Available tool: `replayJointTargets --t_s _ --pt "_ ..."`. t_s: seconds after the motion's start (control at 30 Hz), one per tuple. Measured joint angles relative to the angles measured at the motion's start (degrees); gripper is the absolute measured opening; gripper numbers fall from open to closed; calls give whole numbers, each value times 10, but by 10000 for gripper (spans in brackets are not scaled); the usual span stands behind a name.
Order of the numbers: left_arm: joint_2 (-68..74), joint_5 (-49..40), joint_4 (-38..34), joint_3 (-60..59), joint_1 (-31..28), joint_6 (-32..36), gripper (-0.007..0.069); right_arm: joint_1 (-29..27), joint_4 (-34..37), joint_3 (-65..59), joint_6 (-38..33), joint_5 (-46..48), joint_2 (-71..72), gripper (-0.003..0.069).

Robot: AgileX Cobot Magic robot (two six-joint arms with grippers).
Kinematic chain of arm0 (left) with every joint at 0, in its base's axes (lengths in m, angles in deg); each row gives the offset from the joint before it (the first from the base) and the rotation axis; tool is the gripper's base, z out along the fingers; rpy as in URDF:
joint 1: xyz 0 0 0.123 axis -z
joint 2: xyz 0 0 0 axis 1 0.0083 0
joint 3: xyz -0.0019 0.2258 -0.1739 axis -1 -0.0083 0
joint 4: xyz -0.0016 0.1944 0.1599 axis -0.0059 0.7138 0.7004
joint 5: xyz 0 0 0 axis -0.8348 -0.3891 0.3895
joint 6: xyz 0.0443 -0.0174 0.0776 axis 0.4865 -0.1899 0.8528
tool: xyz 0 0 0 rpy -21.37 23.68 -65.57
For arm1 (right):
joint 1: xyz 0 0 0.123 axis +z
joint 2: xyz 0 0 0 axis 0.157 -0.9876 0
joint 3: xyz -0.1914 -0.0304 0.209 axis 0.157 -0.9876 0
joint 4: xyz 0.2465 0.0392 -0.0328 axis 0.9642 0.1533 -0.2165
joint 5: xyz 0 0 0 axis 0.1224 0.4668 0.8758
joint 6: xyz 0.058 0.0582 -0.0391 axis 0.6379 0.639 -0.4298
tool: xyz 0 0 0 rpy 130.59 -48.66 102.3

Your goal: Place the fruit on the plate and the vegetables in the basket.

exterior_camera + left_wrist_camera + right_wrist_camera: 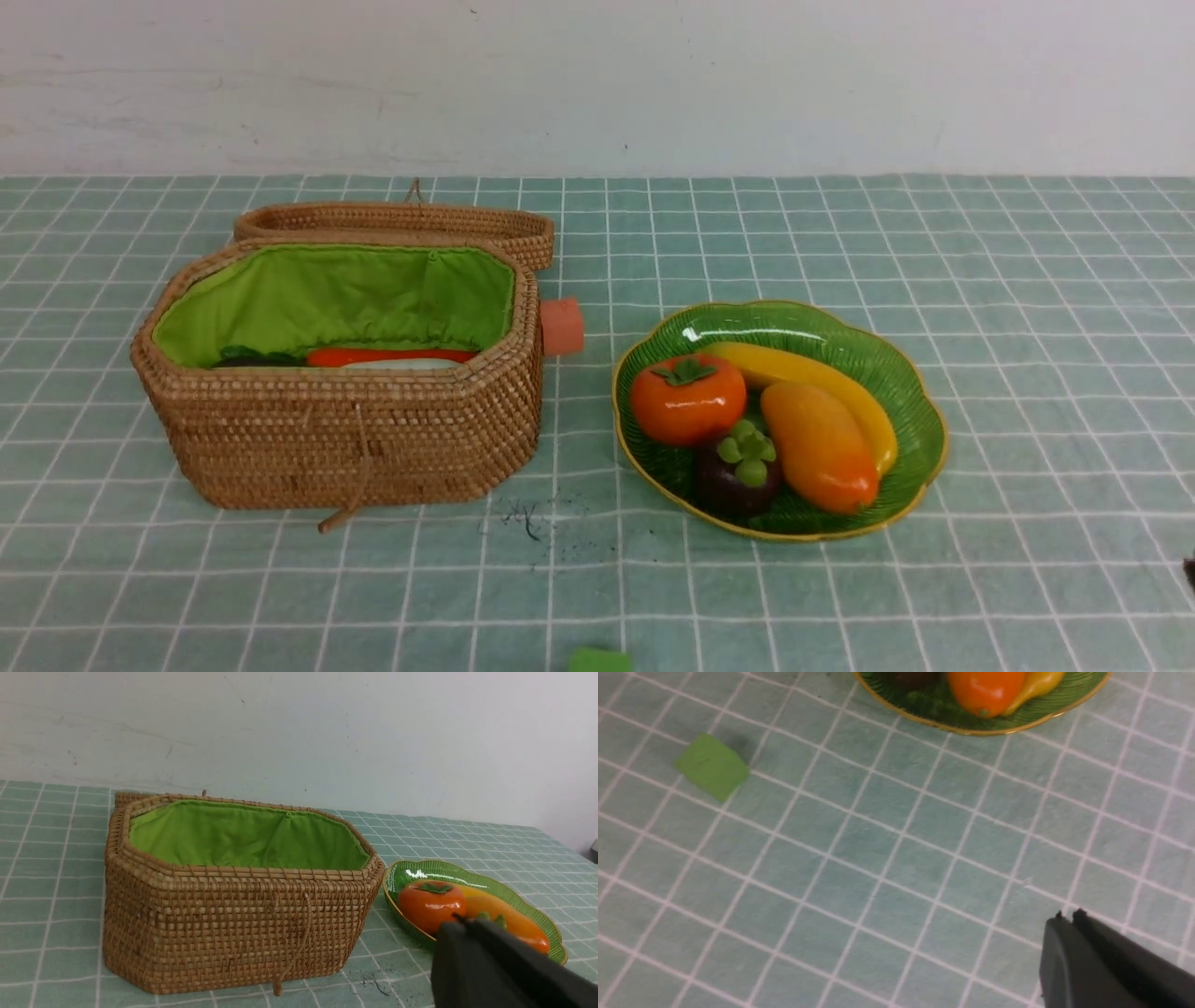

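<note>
A woven basket [355, 429] with green lining sat open on the left of a green checked tabletop [934, 597], its lid [401, 222] lying behind it. Inside, a carrot [387, 356], a white radish [401, 365] and a dark shape, probably the eggplant [245, 359], showed just above the near wall. To the right, well apart, a green plate [822, 329] held a persimmon [688, 399], banana [810, 373], mango [820, 448] and mangosteen [738, 474], all touching. Both claws, left claw [465, 920] and right claw [1066, 915], were pressed together, holding nothing, above the tabletop.
</note>
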State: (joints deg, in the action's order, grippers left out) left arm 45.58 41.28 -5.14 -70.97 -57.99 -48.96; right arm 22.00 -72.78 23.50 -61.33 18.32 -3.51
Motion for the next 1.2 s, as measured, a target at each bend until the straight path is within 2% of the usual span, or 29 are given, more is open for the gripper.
replayJointTargets --t_s 0.03,0.1,0.13,0.17,0.23,0.3,0.43,0.53,0.7,1.2 --pt "0 -1 0 0 0 0 1 -13 -13 -11 0 -21 6 -3" --pt "0 -6 0 0 0 0 4 -90 -33 -76 1 -166 44 -16" --pt "0 -7 0 0 0 0 4 -96 -33 -90 1 -177 53 -16" --pt "0 -13 0 0 0 0 5 -149 -30 -155 1 -262 95 -18" --pt "0 -22 0 0 0 0 5 -199 -21 -227 1 -334 149 -18" --pt "0 -34 0 0 0 0 8 -251 -16 -313 1 -383 224 -18" --pt "0 -62 -1 0 0 0 11 -317 0 -432 2 -402 361 -18" --pt "0 -84 -2 0 0 0 11 -332 23 -466 2 -379 424 -18" --pt "0 -112 -3 0 0 0 15 -338 35 -467 1 -340 435 -18" --pt "0 -114 -4 0 0 0 29 -338 41 -466 1 -337 435 -13"
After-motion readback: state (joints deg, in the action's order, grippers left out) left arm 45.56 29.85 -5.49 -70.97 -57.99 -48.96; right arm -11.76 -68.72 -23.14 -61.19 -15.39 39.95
